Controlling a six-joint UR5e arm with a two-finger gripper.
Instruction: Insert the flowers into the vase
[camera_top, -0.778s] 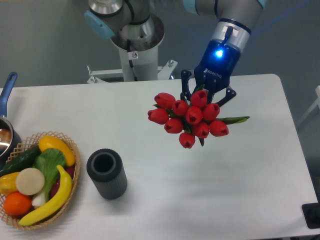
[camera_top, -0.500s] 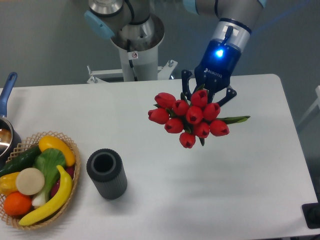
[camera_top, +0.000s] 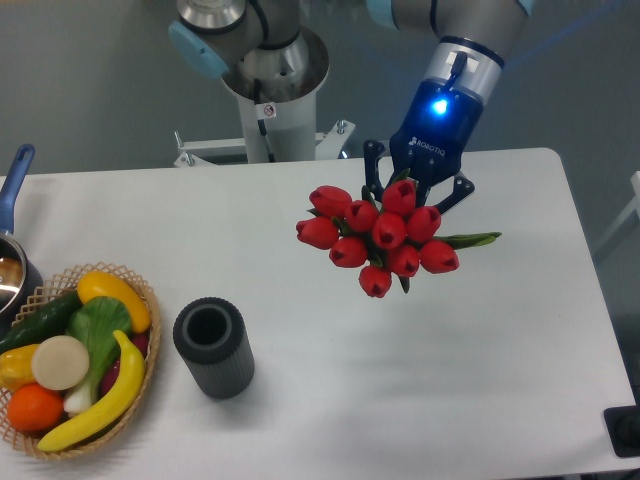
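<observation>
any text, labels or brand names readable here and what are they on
"ROBOTIQ": white lettering on the blue body of the end effector, read along its length; faint, so a best reading.
Small red-and-white sticker on the robot base column: too small to read.
No other text visible.

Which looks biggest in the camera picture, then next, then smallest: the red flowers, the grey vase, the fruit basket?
1. The flowers and the wicker basket look about alike; the flowers are held up nearer the camera, so I won't rank them.
2. The vase looks smallest.
</observation>
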